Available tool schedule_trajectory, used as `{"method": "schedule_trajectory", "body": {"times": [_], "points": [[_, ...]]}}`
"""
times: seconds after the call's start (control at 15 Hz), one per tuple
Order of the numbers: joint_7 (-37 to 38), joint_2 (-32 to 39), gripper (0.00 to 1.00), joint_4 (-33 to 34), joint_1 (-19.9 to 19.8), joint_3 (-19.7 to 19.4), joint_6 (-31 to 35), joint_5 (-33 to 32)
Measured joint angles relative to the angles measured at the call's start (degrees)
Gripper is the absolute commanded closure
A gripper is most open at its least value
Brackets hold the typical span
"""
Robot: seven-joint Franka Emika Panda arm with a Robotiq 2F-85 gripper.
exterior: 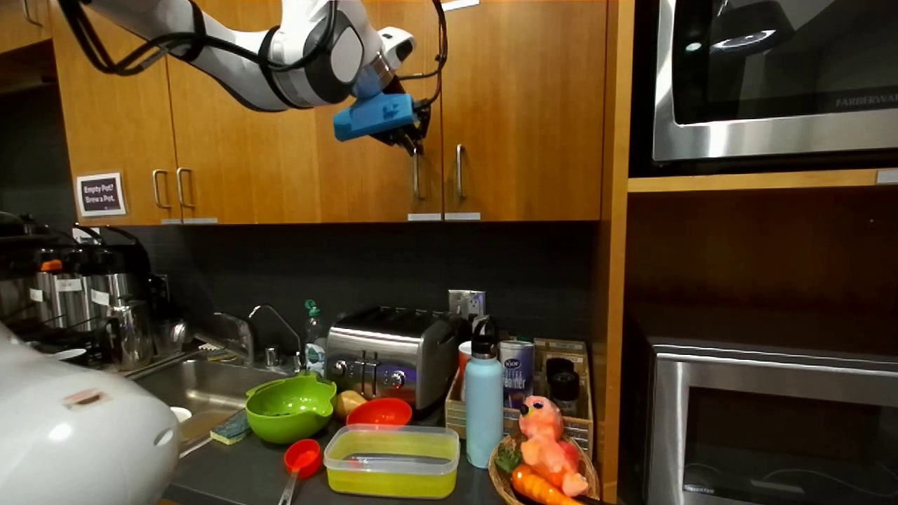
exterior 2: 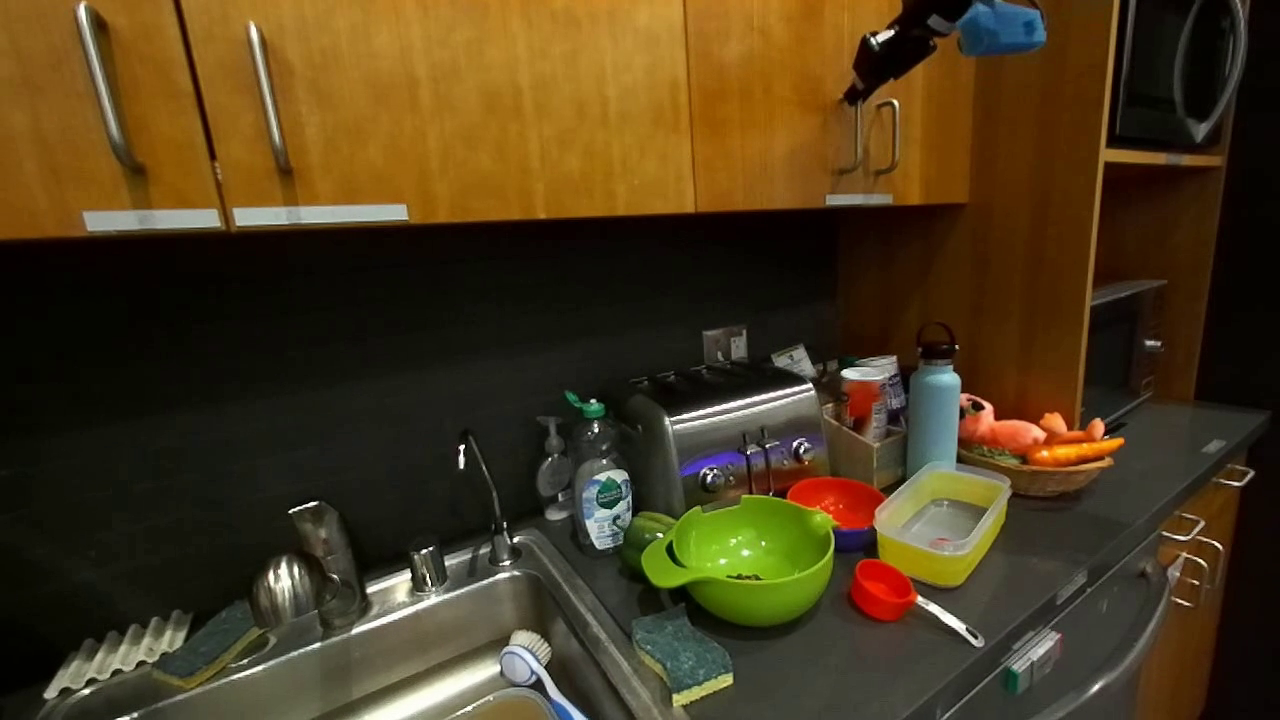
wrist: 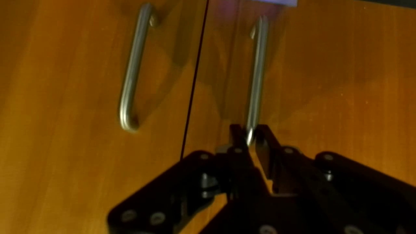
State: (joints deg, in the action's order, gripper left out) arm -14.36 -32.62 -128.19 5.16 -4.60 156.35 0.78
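Two jaws, one handle (wrist: 258,73) gripped between

Up high, the black gripper (exterior 2: 850,97) slants down, its tips at the upper end of a metal cabinet handle (exterior 2: 858,140). Well below, a shiny toaster (exterior 2: 740,425) stands on the dark counter (exterior 2: 800,672), purple light glowing around its knobs (exterior 2: 803,451). In front sits a green bowl (exterior 2: 770,600) (a few dark bits (exterior 2: 745,577) lie at the bottom; I can't make out what), a sponge (exterior 2: 683,655) just beside it. Nearby I see a red measuring cup (exterior 2: 880,590) and a yellow tub (exterior 2: 915,562). A pale blue bottle (exterior 2: 933,415) stands upright near a basket (exterior 2: 1045,483), and a brush (exterior 2: 522,662) lies in the sink (exterior 2: 578,612).
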Motion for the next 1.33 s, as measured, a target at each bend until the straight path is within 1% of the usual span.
{"method": "schedule_trajectory", "body": {"times": [0.2,0.27,0.33,0.4,0.6,0.93,1.13,1.33], "points": [[3.4,-2.9,0.96,2.1,-0.8,3.0,-1.1,-0.2],[4.5,-3.8,0.59,2.5,-0.8,4.0,-1.4,-0.2],[5.3,-4.5,0.58,2.9,-0.8,4.7,-1.6,-0.2],[6.0,-4.9,0.54,3.0,-0.8,5.2,-1.6,-0.2],[7.4,-5.5,0.34,2.7,-2.1,5.9,-1.6,-1.2],[10.4,-5.6,0.01,-1.1,-6.6,6.2,-0.6,-2.9],[13.2,-5.6,0.00,-3.4,-8.6,7.3,1.2,-3.0],[16.8,-5.4,0.00,-4.9,-10.8,9.5,2.8,-3.1]]}}
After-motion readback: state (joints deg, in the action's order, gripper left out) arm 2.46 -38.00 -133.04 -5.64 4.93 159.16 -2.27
